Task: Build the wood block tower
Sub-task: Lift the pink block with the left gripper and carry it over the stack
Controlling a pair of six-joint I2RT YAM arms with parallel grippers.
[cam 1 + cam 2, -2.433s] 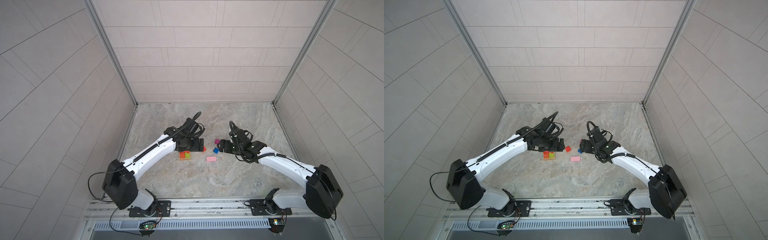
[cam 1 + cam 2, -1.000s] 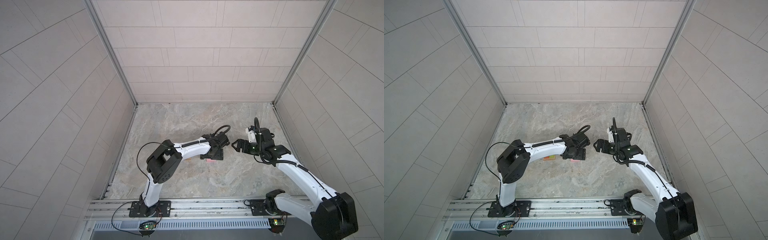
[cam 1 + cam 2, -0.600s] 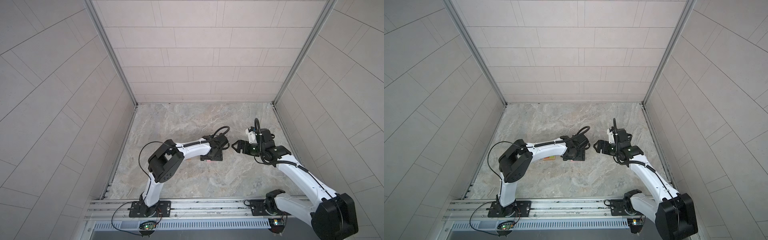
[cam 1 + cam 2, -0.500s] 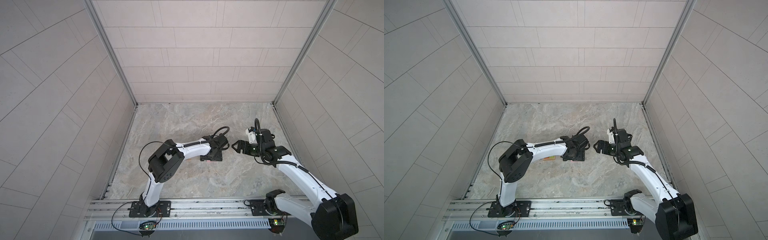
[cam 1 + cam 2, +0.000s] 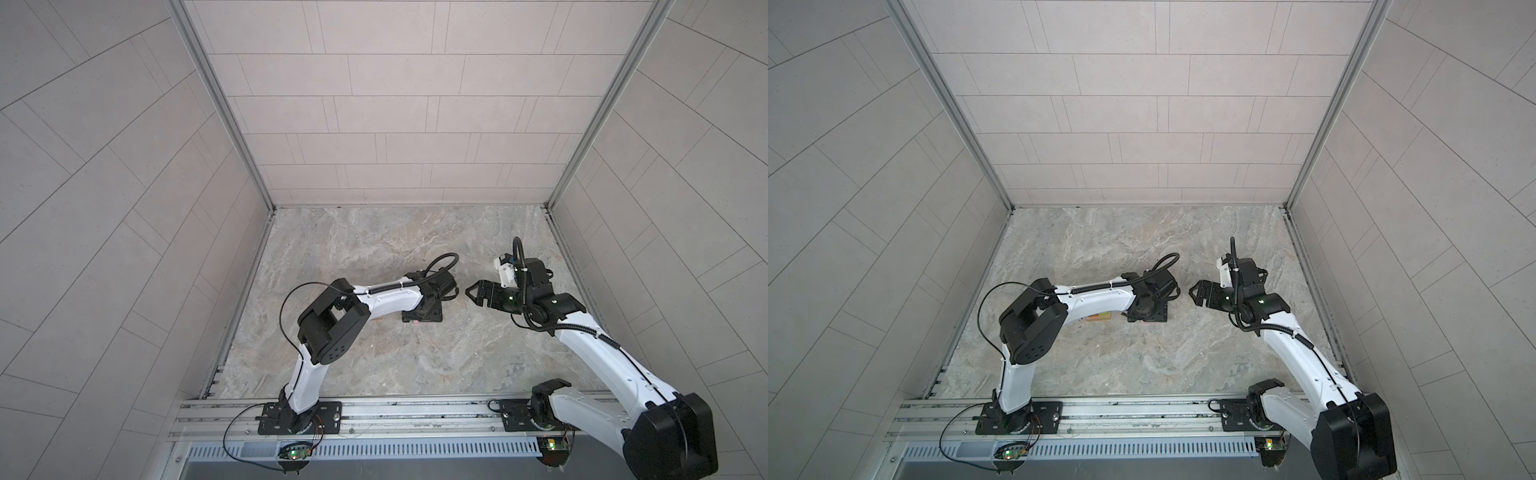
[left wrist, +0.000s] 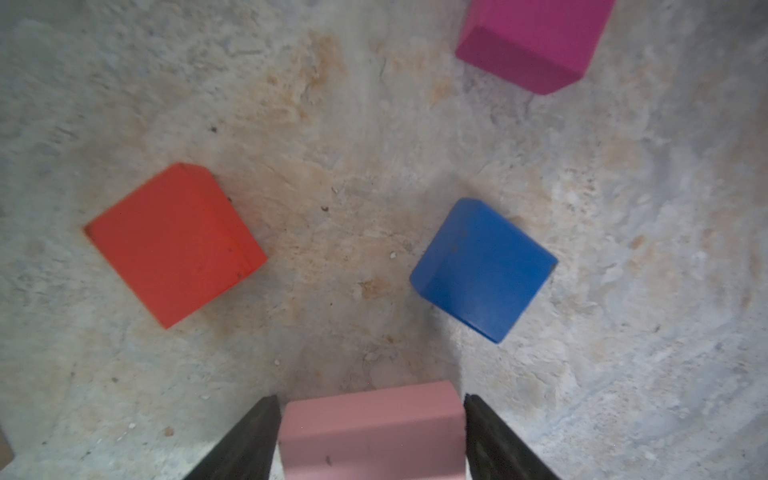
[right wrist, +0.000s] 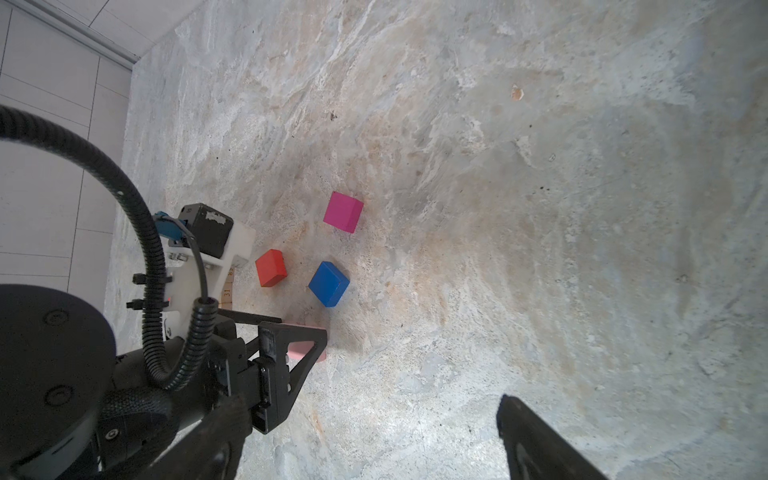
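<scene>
Wood blocks (image 7: 329,284), marbled tabletop (image 5: 395,249), tiled walls (image 5: 395,104), left hand (image 6: 370,399) gripping pink oblong (image 6: 370,436), right hand (image 5: 473,295) open

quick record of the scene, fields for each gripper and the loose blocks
left gripper: fingers either side of pink block, contact unclear
pink block: lying on table
right gripper: open, empty
loose: red cube, blue cube, magenta cube, all apart on table
</scene>
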